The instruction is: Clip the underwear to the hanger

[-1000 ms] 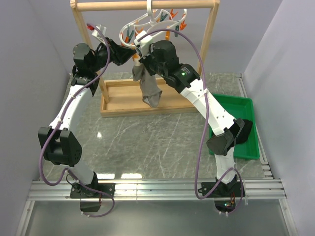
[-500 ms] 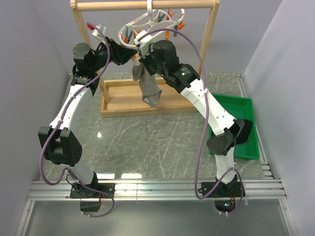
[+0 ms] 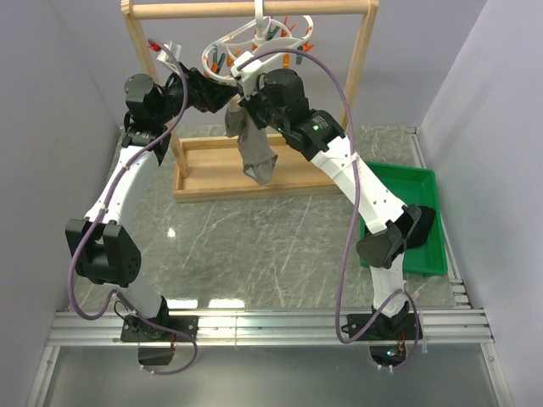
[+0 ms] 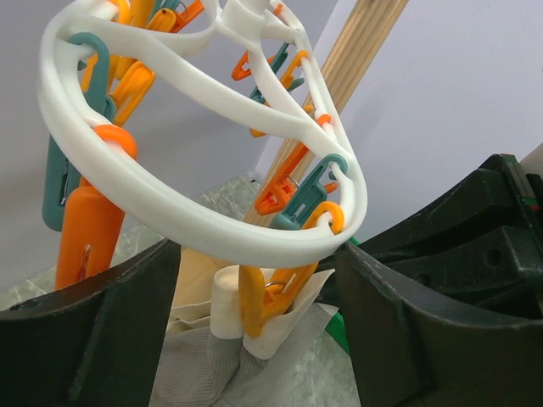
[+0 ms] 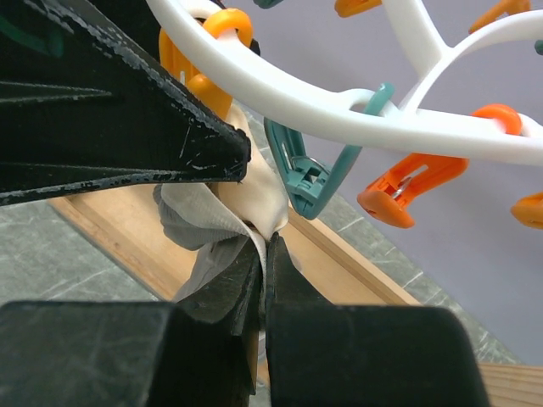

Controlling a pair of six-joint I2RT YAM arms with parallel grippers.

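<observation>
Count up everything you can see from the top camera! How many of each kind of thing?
Black-and-white robot arms: 2
White plastic oval drying hanger with orange and teal clothespins: 1
Tall wooden frame rack: 1
Grey-brown fabric underwear: 1
Green plastic tray: 1
Dark black cloth in the tray: 1
Total: 7
</observation>
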